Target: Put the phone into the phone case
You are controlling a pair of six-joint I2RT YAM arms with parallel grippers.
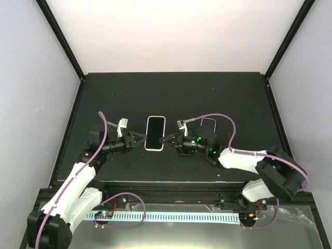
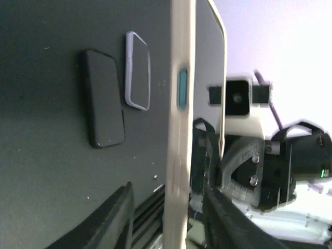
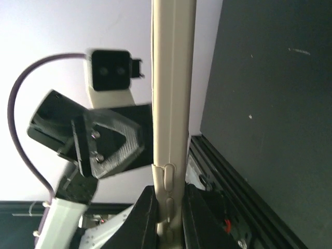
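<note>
White walls [image 1: 171,31] close in a black table [image 1: 171,98], and both arms reach to its middle. Between them hangs a cream case [image 1: 154,133], lying flat with its long sides pointing away from the arm bases. From above, its pale rim frames a dark, glossy face. I cannot tell whether that face is a phone's screen or the case's own lining. A teal button sits on the long edge facing the left wrist camera.

The right gripper [image 3: 170,207] is clamped on the case's right long edge, with both fingers pressed tight against the cream side. The left gripper [image 2: 168,207] straddles the opposite long edge with its jaws parted. One finger sits close against the case, while the finger on the table's side stands apart from it with a visible gap, so this gripper is not pinching.

A dark phone [image 2: 102,98] lies flat on the table, well apart from the held case and outside any case. Just beside it, parallel and not touching, lies a clear case [image 2: 137,70] with a pale lilac rim. Only the black table shows inside that rim. In the overhead view the clear case sits just behind the right wrist, and the dark phone cannot be made out against the black table there.
</note>
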